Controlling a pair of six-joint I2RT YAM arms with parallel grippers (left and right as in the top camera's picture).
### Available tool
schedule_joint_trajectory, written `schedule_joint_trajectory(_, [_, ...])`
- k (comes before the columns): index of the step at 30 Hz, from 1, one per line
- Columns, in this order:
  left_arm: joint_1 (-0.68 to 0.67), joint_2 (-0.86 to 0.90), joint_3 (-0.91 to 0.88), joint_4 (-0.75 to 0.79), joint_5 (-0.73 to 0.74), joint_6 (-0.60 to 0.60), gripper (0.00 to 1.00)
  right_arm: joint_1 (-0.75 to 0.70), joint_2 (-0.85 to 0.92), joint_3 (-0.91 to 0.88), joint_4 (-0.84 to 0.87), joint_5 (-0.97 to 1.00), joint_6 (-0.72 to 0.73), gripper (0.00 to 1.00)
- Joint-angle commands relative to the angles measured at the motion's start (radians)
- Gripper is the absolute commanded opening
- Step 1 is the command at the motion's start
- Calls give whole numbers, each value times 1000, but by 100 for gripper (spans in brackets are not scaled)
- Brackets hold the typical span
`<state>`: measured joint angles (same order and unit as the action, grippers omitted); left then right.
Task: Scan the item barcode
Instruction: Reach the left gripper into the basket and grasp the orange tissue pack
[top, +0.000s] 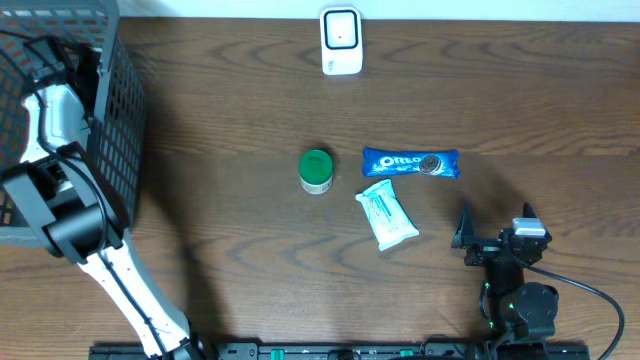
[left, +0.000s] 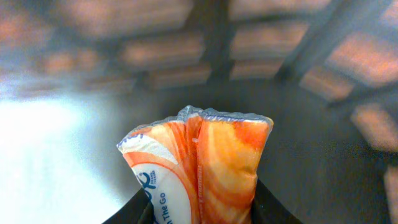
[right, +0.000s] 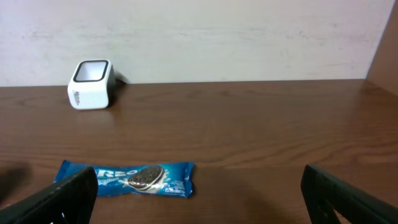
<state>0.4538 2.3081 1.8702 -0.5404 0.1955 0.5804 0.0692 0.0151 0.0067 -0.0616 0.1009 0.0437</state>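
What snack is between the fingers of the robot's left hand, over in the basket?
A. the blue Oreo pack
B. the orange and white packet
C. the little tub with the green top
B: the left wrist view shows the orange and white packet pinched in the left gripper, while the Oreo pack and the green-topped tub lie out on the table.

Glossy orange plastic wrapper (left: 211, 162), shiny blue cookie packet (top: 410, 163), matt wood-grain table (top: 250, 100), grey mesh basket (top: 120, 120)
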Motion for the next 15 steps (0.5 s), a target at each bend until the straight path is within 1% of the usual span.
schedule_joint_trajectory(1, [31, -180, -7, -45, -84, -18, 29, -4, -3, -1, -3, -2, -8, 99])
schedule_joint_trajectory(3, [39, -272, -7, -80, -84, -48, 30, -4, -3, -1, -3, -2, -8, 99])
schedule_joint_trajectory(5, [39, -382, -7, -113, -80, -108, 30, -4, -3, -1, -3, -2, -8, 99])
schedule_joint_trajectory(8, [14, -537, -7, -176, 3, -146, 29, -4, -3, -1, -3, -2, -8, 99])
schedule_joint_trajectory(9, [-11, -603, -7, -209, 61, -166, 30, -4, -3, -1, -3, -2, -8, 99])
schedule_joint_trajectory(10, [-28, -634, -7, -224, 81, -190, 29, -4, -3, -1, -3, -2, -8, 99])
schedule_joint_trajectory(11, [-68, -689, -7, -253, 110, -249, 30, -4, -3, -1, -3, -2, -8, 99])
schedule_joint_trajectory(13, [-130, -740, -7, -286, 138, -321, 29, -4, -3, -1, -3, -2, -8, 99])
schedule_joint_trajectory(14, [-192, -771, -7, -315, 142, -375, 30, -4, -3, -1, -3, -2, -8, 99])
schedule_joint_trajectory(15, [-235, -786, -7, -335, 141, -401, 29, -4, -3, -1, -3, -2, -8, 99])
